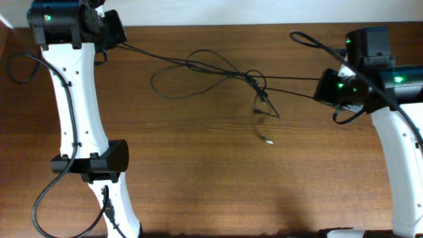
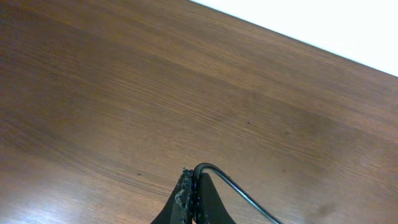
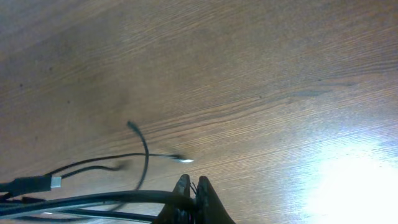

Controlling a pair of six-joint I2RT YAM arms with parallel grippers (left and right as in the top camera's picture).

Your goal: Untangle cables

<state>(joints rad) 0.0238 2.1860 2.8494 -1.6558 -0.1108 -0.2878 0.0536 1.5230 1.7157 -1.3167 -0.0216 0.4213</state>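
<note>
Thin black cables (image 1: 198, 66) stretch taut across the back of the wooden table (image 1: 198, 178) between my two grippers, with a small knot (image 1: 255, 80) right of centre. Loose ends dangle from the knot, and one plug (image 1: 268, 139) hangs below it. My left gripper (image 1: 123, 38) at the back left is shut on a cable; in the left wrist view the cable (image 2: 231, 183) curves out of the closed fingers (image 2: 186, 198). My right gripper (image 1: 320, 87) at the right is shut on a cable (image 3: 93, 200) that runs off to the left. Plug ends (image 3: 183, 160) hang beyond it.
A slack loop of cable (image 1: 154, 82) hangs in the air left of the knot. The white left arm (image 1: 76, 112) runs down the left side and the white right arm (image 1: 400, 145) down the right edge. The table's far edge meets a white wall (image 2: 323, 25).
</note>
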